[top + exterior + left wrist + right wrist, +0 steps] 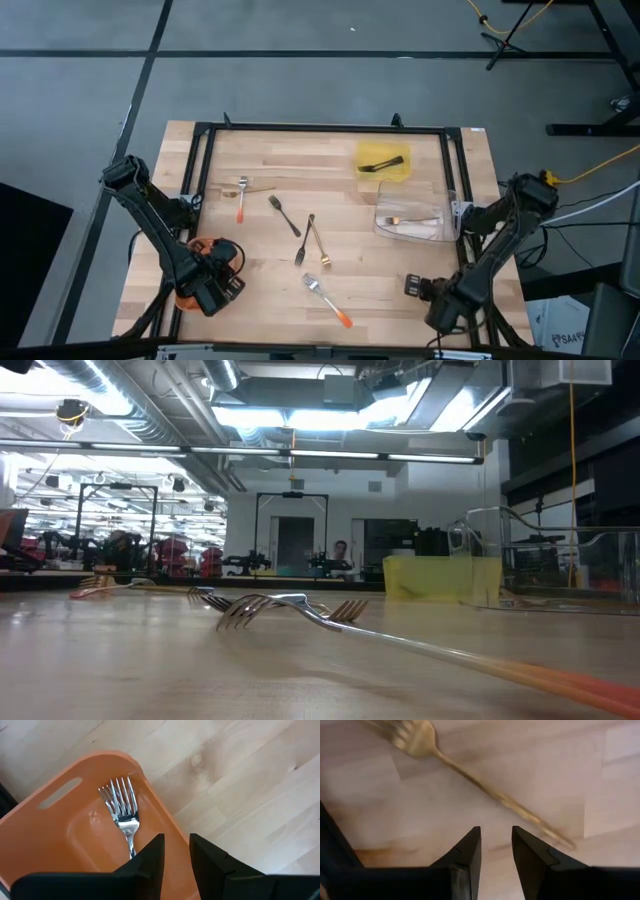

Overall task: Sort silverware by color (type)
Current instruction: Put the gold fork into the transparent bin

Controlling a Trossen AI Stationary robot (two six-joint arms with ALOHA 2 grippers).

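My left gripper (207, 283) (176, 851) hovers over the orange tray (190, 262) (60, 795) at the table's near left, fingers a little apart. A silver fork (122, 807) lies flat in that tray, its handle hidden behind one finger. My right gripper (414, 288) (496, 845) moves low at the near right, slightly open, with a gold fork (470, 772) lying on the wood ahead of it. On the table lie two orange-handled forks (241, 198) (328, 299) (300, 610), two black forks (283, 214) (305, 240) and two gold ones (320, 246).
A yellow tray (383, 162) (440, 575) holding a black utensil stands at the far right. A clear tray (410, 220) (560, 560) with a gold fork sits beside the right edge. A black frame (320, 127) rims the table. Bare wood lies between the forks.
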